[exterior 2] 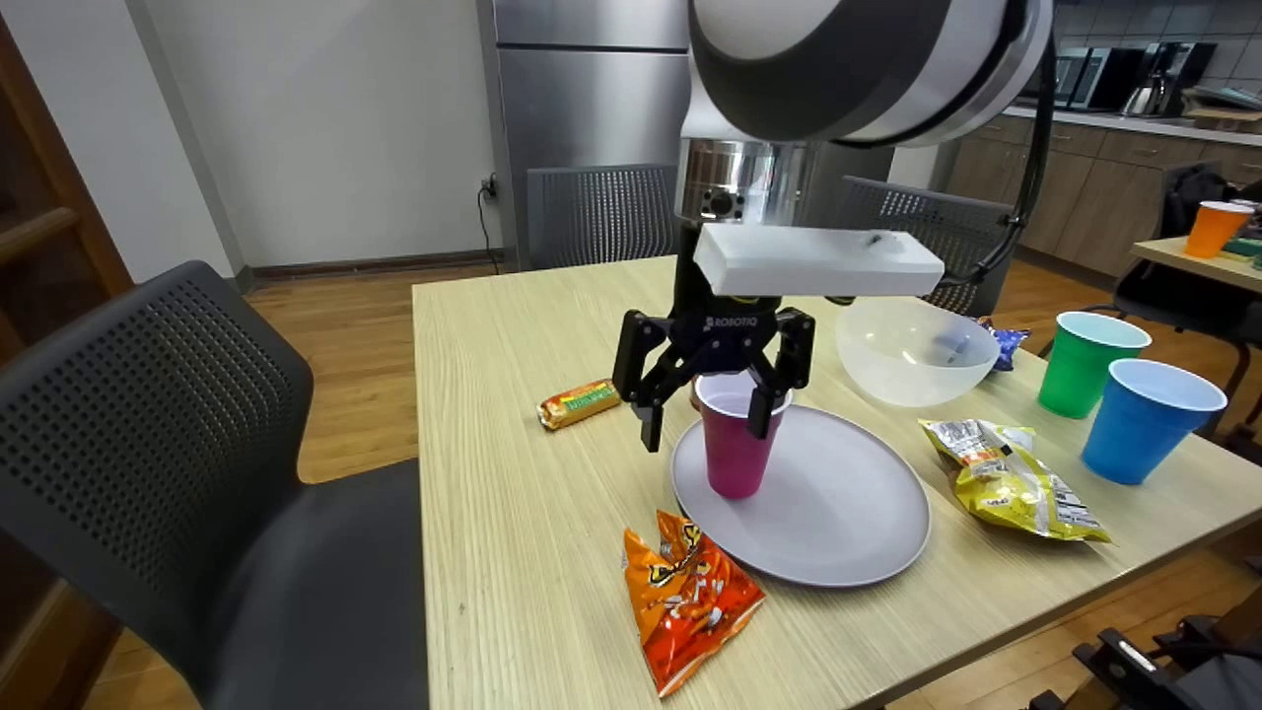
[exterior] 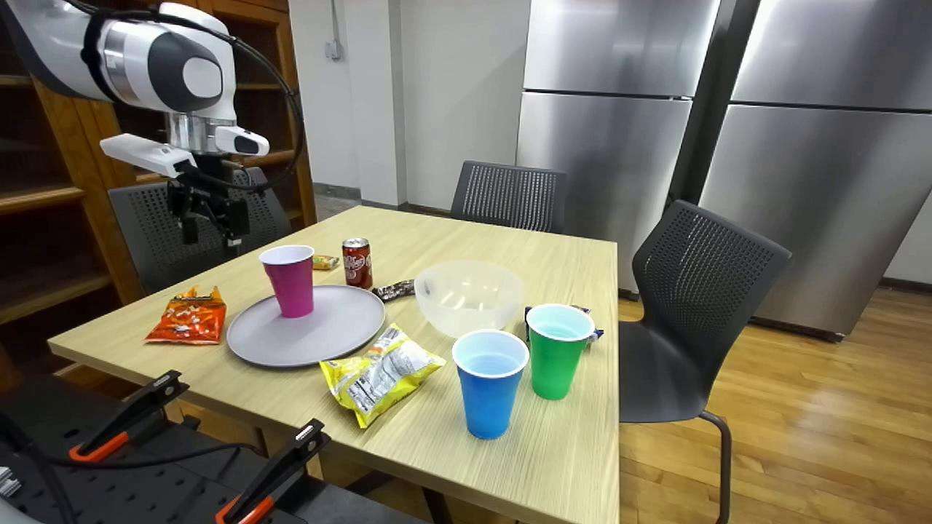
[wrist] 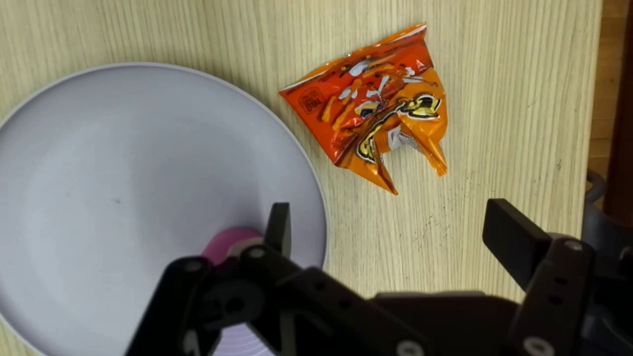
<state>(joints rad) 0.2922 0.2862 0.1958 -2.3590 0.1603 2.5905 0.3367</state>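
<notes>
Two items seen only from outside: soda can (exterior: 357, 266) in an exterior view; orange cup (exterior 2: 1216, 232), on a farther table (exterior 2: 1173, 249), in an exterior view. Wrist view: spread jaws, gripping nothing, wood grain between; orange snack bag (wrist: 371, 106) just beside the plate (wrist: 123, 163). Table (exterior: 422, 236): pale, wood-grained; steel refrigerators (exterior: 604, 167) and wood floor (exterior: 823, 407) beyond. Containers: plate bears the upright magenta cup (exterior: 290, 282), near and below the jaws, contents hidden. Blue cup (exterior: 490, 393) and green cup (exterior: 555, 360) stand by the translucent bowl (exterior: 470, 306).
</notes>
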